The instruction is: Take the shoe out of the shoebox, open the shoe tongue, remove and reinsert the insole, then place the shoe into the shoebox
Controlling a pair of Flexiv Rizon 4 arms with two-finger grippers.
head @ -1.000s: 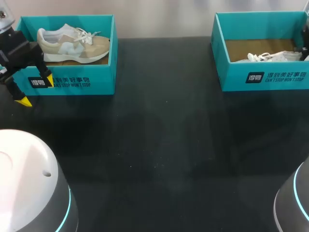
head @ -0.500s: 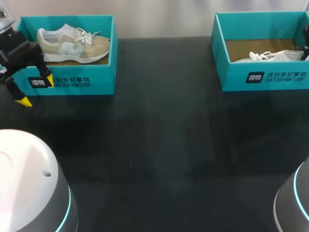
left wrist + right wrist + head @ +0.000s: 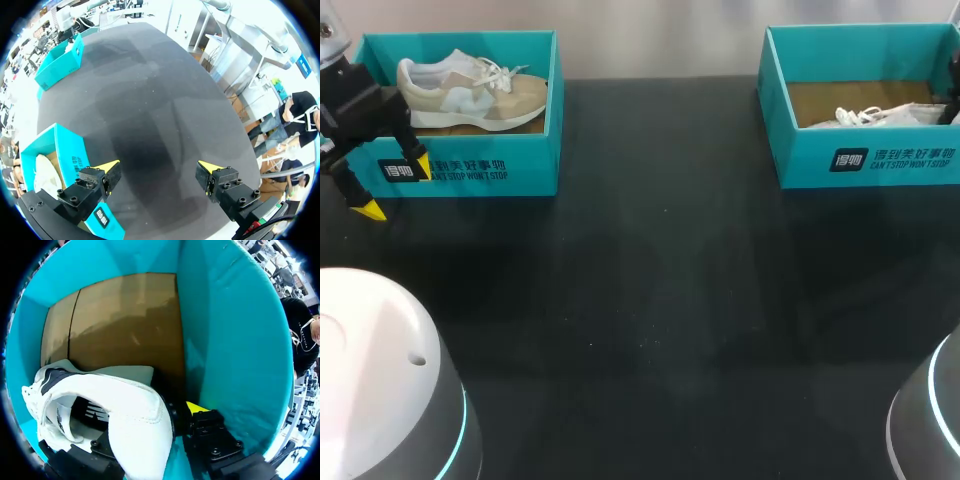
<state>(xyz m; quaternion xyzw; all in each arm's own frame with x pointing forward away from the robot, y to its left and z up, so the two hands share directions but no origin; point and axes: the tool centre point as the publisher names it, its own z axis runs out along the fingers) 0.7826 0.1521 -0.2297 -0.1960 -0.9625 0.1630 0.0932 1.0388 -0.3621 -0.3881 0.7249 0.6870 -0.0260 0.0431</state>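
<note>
Black screwed tool (image 3: 159, 165), yellow tips (image 3: 111, 164); seemingly white arms (image 3: 370, 370).

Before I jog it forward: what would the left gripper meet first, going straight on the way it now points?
The left gripper would likely meet the bare black table first, right beside the teal shoebox; depth is unclear, so its box-side finger might graze that wall.

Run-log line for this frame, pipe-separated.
step: shoe pickup | right gripper: shut on white shoe in right shoebox | left gripper: open, beside left shoebox | beige shoe: in left shoebox
</note>
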